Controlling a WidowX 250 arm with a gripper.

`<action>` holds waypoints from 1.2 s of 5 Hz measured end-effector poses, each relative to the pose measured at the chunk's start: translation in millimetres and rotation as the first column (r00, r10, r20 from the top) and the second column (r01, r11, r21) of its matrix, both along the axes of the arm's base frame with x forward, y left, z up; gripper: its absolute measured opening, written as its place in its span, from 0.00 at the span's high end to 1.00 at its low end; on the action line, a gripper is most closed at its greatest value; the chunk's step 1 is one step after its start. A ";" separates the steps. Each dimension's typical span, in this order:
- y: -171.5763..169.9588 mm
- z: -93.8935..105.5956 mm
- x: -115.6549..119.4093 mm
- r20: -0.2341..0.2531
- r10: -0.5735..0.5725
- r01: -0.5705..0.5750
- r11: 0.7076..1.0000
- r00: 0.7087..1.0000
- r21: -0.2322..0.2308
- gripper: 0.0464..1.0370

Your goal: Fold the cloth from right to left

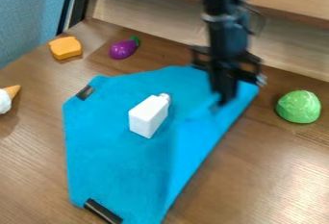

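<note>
A black robot arm (226,31) drops from the top edge of the view, right of center, and hangs nearly upright over a wooden counter (257,170). Its claw (222,99) points down at the upper right part of a bright blue cloth (109,141), just inside the cloth's right-hand edge. Whether the claw is spread wide, drawn narrow or gripping the fabric cannot be told from this angle, nor can contact between the two be confirmed.

The cloth, the item to be folded, lies across the middle of the counter, reaching toward the bottom of the view. A brighter blue strip slants along its right side from below the claw to the bottom edge, while the broad left part lies mostly flat. One dark clip (85,92) sits at the cloth's upper left edge and another dark clip (103,211) at its lower left.

A white bottle (148,116) rests on the cloth, left of the claw, its cap toward the upper right. Beyond the cloth are an orange toy bread slice (65,47) and a purple toy eggplant (122,49) at the upper left, a toy ice cream cone (6,98) at the left edge, and a green toy cabbage (298,106) at the right.
</note>
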State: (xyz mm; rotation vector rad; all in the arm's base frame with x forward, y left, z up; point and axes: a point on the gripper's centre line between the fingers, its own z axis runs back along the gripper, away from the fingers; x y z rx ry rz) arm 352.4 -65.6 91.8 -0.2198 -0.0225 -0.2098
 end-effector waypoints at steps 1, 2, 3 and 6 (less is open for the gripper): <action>37.6 6.0 -5.6 -0.023 0.047 -0.047 0.999 0.999 -0.022 0.99; 81.8 7.1 -12.1 -0.052 0.110 -0.111 0.993 0.993 -0.032 0.99; 101.2 11.9 -14.5 -0.055 0.113 -0.115 0.993 0.992 -0.034 0.99; 152.9 7.7 -17.2 -0.085 0.121 -0.123 0.992 0.989 -0.013 0.97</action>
